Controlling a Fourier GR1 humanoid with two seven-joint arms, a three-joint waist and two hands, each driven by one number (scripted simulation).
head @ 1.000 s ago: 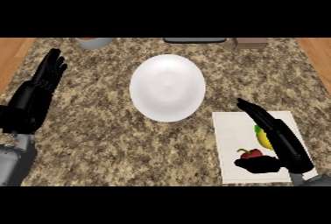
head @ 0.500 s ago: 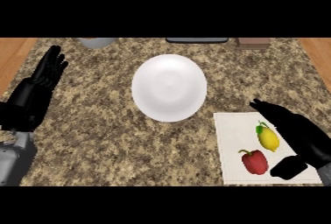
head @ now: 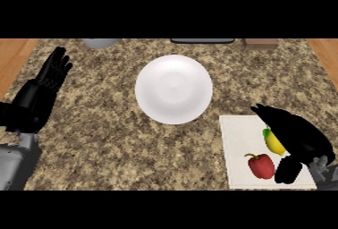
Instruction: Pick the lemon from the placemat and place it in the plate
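Speckled granite makes up the surface [head: 99, 134], with wooden floor showing at both sides. On it, low at the right, the lemon [head: 273, 142] lies on the white placemat [head: 234, 152], just beside a red pepper [head: 261, 166]. The right hand [head: 297, 138] hangs over the lemon and covers part of it; its fingers are stretched out and relaxed, not curled round the fruit, so nothing is held. This reads as the reaching step, before any grasp. Next the fingers need to come down and close round the lemon alone, leaving the pepper, then lift and carry it up and to the left to the white plate [head: 174, 89], near the placemat's far corner. At the view's left the left hand [head: 40, 96] rests open, fingers up.
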